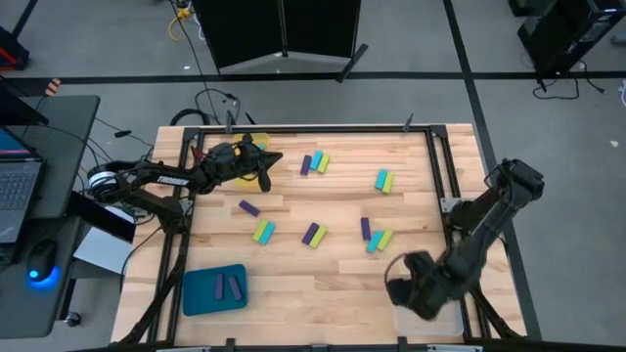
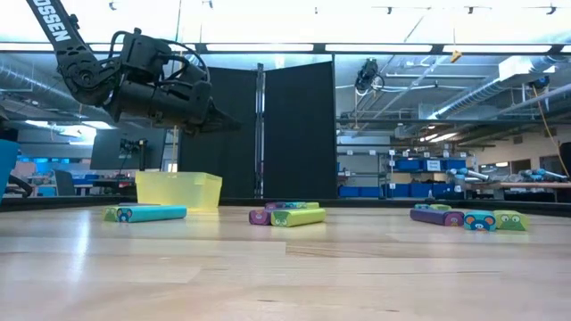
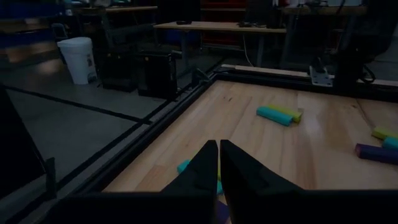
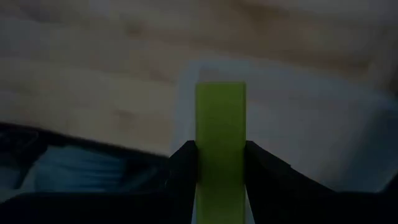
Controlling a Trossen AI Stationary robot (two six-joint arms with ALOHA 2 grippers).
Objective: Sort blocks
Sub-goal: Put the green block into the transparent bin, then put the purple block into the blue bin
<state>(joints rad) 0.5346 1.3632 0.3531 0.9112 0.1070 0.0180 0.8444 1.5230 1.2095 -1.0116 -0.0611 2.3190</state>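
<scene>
Left to right: laptop (image 1: 18, 191) on the side desk; blue tray (image 1: 214, 289) near the front-left holds two purple blocks (image 1: 228, 286). Left gripper (image 1: 275, 158) clenched, empty, above the yellow tray (image 2: 178, 188) at the back-left. Loose blocks (image 1: 315, 162) lie in small clusters mid-table, nothing blocking them. Right gripper (image 4: 219, 155) grasps a yellow-green block (image 4: 220, 137) over a clear tray (image 4: 292, 124) at the front-right. Wooden tabletop (image 1: 323, 284), black frame, grey floor, dark partition (image 2: 299, 129) behind.
</scene>
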